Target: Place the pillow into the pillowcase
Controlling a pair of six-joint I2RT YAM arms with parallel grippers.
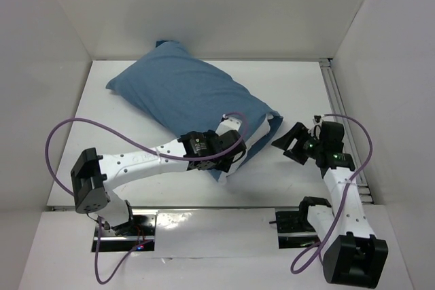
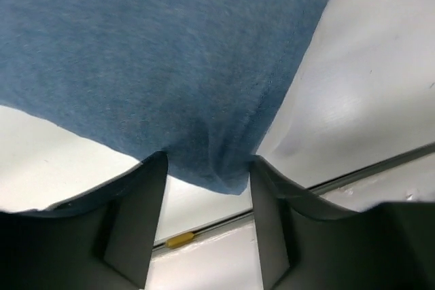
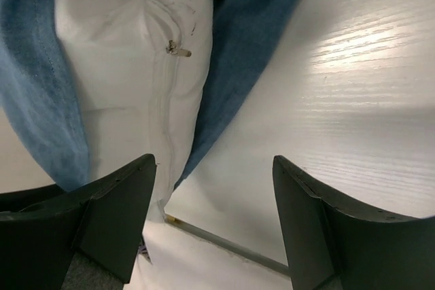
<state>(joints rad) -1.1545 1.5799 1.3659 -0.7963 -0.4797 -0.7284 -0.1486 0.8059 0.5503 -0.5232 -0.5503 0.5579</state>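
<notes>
The blue pillowcase [image 1: 183, 93] lies slantwise across the table, plump, with the white pillow [image 1: 264, 132] showing only at its open right end. In the right wrist view the pillow's zipped white end [image 3: 129, 66] sticks out between blue cloth folds [image 3: 251, 18]. My left gripper [image 1: 232, 155] is at the pillowcase's near right corner. In its wrist view the jaws [image 2: 206, 168] stand apart with the blue cloth's corner [image 2: 156, 52] hanging between the fingertips. My right gripper [image 1: 289, 142] is open and empty above the table just right of the open end [image 3: 214, 168].
White walls enclose the table at the back and on both sides. A metal rail [image 1: 340, 106] runs along the right edge. A rail with a small yellow piece [image 2: 180, 239] runs along the near edge.
</notes>
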